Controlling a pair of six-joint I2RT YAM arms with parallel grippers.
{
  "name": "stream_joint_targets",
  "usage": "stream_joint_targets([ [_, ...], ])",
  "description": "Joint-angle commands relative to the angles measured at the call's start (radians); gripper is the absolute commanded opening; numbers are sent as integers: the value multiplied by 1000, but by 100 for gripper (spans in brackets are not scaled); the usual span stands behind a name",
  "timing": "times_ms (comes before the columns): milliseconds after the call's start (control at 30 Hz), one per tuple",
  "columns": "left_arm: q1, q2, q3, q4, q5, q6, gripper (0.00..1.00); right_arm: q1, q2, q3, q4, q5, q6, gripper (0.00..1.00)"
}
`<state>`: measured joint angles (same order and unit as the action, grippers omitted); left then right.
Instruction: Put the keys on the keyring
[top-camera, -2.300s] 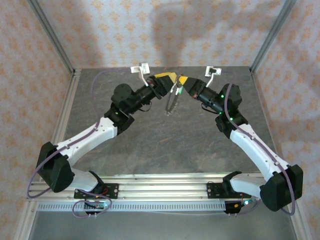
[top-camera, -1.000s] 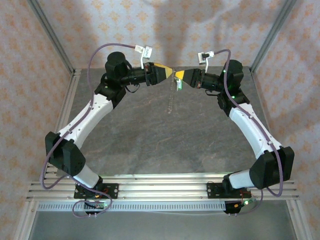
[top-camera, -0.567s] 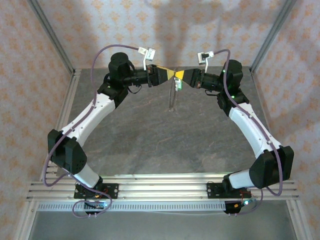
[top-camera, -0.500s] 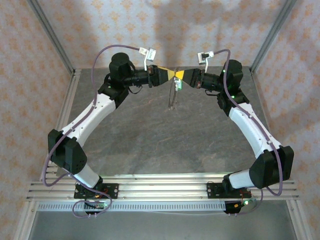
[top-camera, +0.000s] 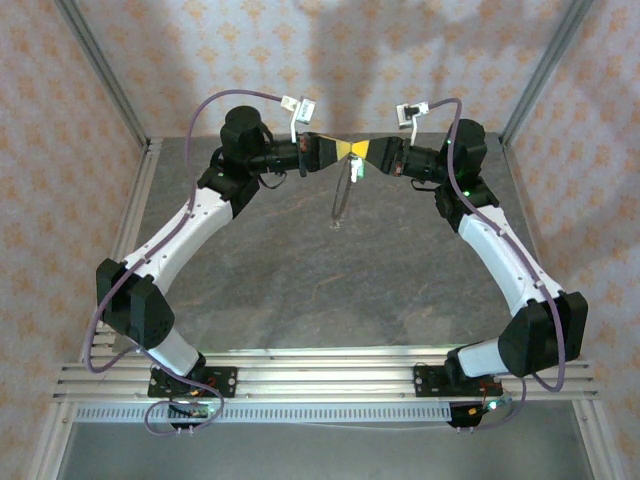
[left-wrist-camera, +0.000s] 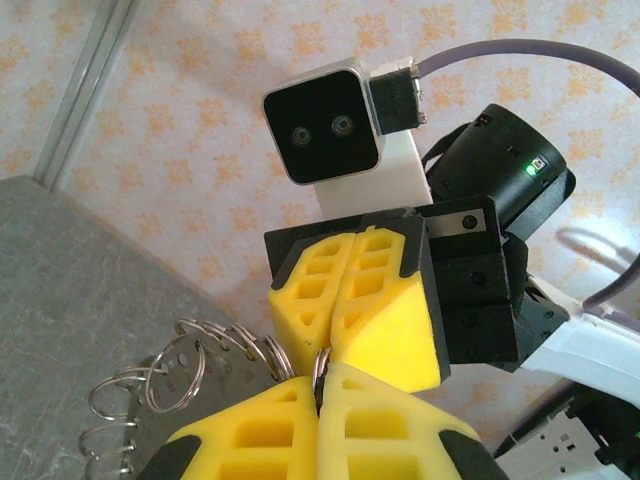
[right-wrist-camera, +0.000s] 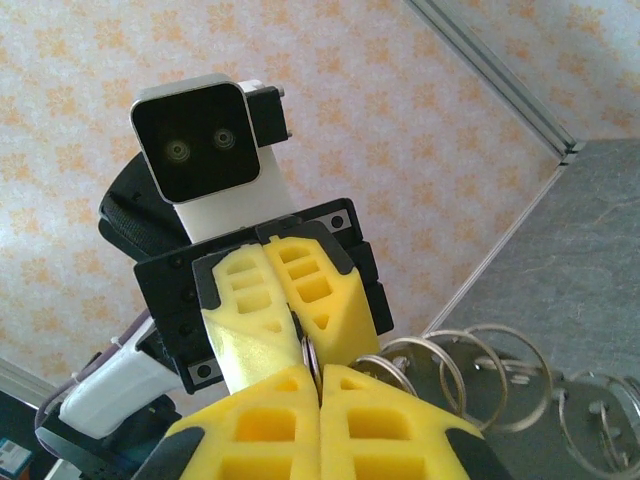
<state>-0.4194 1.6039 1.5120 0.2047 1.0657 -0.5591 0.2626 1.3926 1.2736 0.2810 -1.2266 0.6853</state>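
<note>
From the overhead camera I see a dark grey, stone-patterned table (top-camera: 330, 290); it is boxed in by walls (top-camera: 400, 60) papered in pale pink with small orange flowers; bare metal posts (top-camera: 100, 70) run up the back corners, and ribbed metal rails (top-camera: 320, 365) cross the near edge, carrying both arm bases. Purple cables (top-camera: 215, 98) loop above the arms.

Both arms reach to the back middle of the table and meet nose to nose above it; the left gripper (top-camera: 337, 150) and the right gripper (top-camera: 361, 152) have their yellow tips touching.

On my left wrist camera the left gripper (left-wrist-camera: 321, 392) has its pads pressed together on a thin metal edge; the right gripper (left-wrist-camera: 326, 350) directly opposite pinches that same edge. My right wrist camera agrees; the right gripper (right-wrist-camera: 320, 385) and the left gripper (right-wrist-camera: 306, 345) are both clamped on it.

That edge belongs to the keyring (top-camera: 343, 196); it hangs edge-on below the tips, and I cannot tell whether its lower end touches the table. Its rim carries small rings (left-wrist-camera: 130, 390), seen also from the other side (right-wrist-camera: 470, 380). The key (top-camera: 356, 172), green-headed, hangs just under the right gripper beside the top of the keyring; whether it is threaded on, I cannot tell.
</note>
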Motion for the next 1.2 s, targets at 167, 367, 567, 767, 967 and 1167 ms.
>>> stream_joint_targets([
  [167,-15,-52,-51,148,-147,-77,0,0,-69,-100,63,53,-4,19],
  [367,-15,-55,-63,181,-155,-101,0,0,-92,-170,138,76,46,7],
  [567,-16,-54,-80,207,-162,-117,0,13,-84,-178,176,85,72,0],
  [767,-16,-77,-124,270,-224,-153,0,65,-79,-198,175,105,61,0],
  [967,-16,-87,-159,311,-248,-177,0,115,-61,-216,168,126,43,0],
  [1167,-21,-93,-184,327,-264,-188,0,115,-56,-211,156,149,40,0],
])
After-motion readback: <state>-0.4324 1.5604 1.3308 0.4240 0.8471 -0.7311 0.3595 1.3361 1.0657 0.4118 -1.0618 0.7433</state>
